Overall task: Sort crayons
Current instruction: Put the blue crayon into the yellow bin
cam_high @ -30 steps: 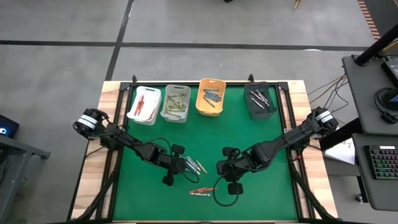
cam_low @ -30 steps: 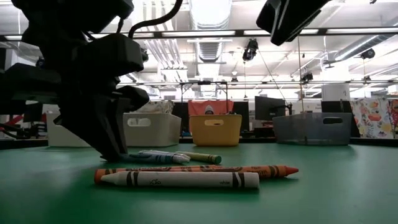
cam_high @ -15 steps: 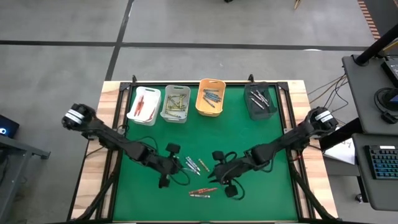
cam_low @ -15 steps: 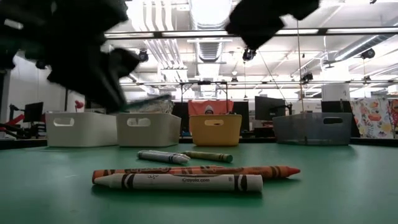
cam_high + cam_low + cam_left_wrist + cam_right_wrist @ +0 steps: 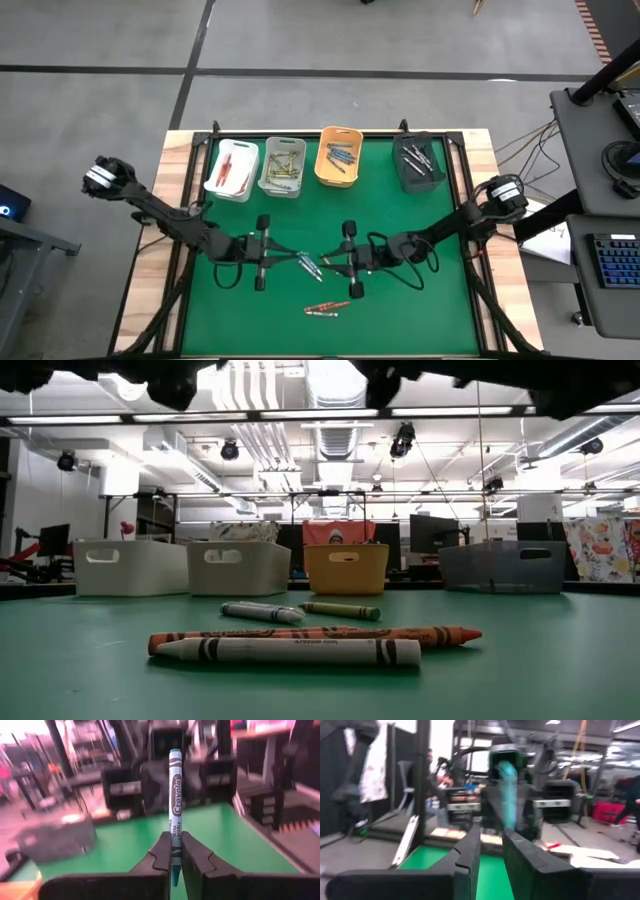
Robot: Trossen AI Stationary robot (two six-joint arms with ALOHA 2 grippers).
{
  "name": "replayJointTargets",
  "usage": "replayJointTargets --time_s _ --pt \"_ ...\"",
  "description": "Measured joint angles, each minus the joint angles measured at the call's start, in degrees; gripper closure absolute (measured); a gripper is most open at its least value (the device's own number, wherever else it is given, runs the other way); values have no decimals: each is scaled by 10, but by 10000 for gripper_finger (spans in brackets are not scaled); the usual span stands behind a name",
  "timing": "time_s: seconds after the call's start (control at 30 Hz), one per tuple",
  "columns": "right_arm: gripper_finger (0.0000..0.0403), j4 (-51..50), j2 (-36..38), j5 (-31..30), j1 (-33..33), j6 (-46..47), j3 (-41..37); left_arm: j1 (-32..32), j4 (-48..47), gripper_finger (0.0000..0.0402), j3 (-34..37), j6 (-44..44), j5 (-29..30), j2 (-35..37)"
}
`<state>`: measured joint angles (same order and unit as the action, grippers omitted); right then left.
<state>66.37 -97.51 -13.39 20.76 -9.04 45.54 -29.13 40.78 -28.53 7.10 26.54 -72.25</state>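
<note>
My left gripper [image 5: 275, 254] [image 5: 172, 840] is raised above the table's middle, lies level and is shut on a blue crayon [image 5: 175, 795]. My right gripper [image 5: 338, 262] [image 5: 491, 837] faces it from the right, open and empty. The blue crayon [image 5: 507, 790] shows blurred just beyond its fingers. On the green mat lie a grey crayon [image 5: 262, 611], an olive crayon [image 5: 340, 610], an orange-red crayon [image 5: 320, 633] and a white crayon [image 5: 290, 651]. Both grippers hang above the low view's top edge. My left gripper pinches the blue crayon near its pointed tip between its two fingers. The fingers lie level and point toward the table's right. The crayon stands upright across them, lifted clear of the mat, its free end up.
Along the far edge stand a white bin [image 5: 232, 168], a light grey bin [image 5: 283, 165], an orange bin [image 5: 338, 155] and a dark bin [image 5: 420, 162], each holding crayons. Bare green mat lies on both sides of the loose crayons.
My left gripper has risen from the loose crayons with the blue crayon and tipped from pointing down to level, facing the table's right. My right gripper has gone toward the table's left and far edge and tipped level, facing the left gripper. The other crayons have stayed.
</note>
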Motion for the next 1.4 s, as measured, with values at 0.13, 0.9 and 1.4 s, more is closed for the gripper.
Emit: replayJointTargets --time_s 0.13,0.9,1.4 --pt "310 15 -10 -3 -20 0 23 0 105 401 22 38 7 -11" --pt "359 -75 -10 -2 -39 -6 111 0 132 359 -13 59 88 -73" --pt "388 -529 54 -112 -139 66 204 -3 -20 274 -13 54 206 -18"
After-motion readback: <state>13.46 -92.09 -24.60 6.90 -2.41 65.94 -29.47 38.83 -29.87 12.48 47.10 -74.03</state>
